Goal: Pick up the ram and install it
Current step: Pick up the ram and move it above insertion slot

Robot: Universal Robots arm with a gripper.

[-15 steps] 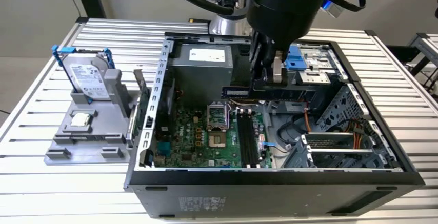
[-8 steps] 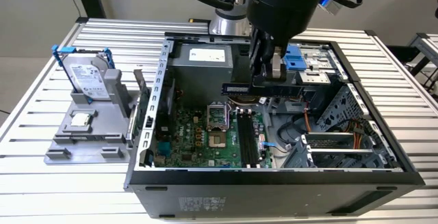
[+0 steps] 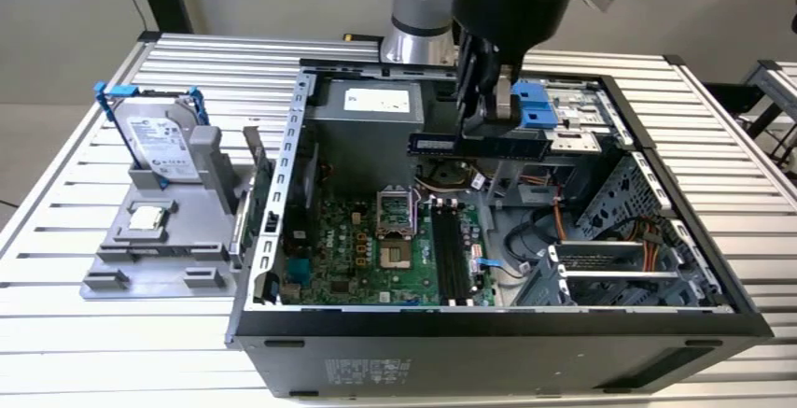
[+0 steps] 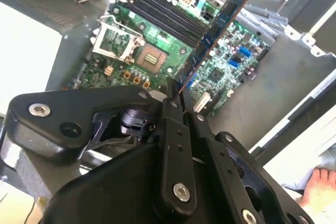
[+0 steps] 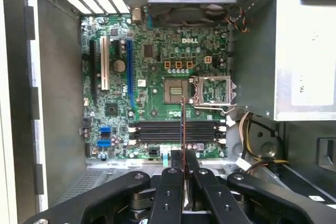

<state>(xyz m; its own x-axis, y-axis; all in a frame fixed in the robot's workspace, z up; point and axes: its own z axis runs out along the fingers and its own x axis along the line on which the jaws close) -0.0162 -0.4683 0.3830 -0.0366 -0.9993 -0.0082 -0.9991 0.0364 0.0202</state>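
My gripper [image 3: 488,114] is shut on the ram [image 3: 480,144], a long thin bluish board held level above the open computer case. In the second wrist view the ram [image 4: 218,27] sticks out from between the fingers [image 4: 172,109] over the green motherboard [image 4: 157,35]. In the first wrist view the ram [image 5: 182,127] appears edge-on, crossing above the black memory slots [image 5: 173,129]. The slots [image 3: 451,257] lie well below the ram in the exterior view, beside the open processor socket [image 3: 394,214].
The case [image 3: 498,324] has tall metal walls, a power supply [image 3: 373,119] at the back and drive cages [image 3: 622,259] with cables on the exterior view's right. A grey stand [image 3: 156,240] outside holds a hard drive [image 3: 160,142] and a small silver chip [image 3: 149,218].
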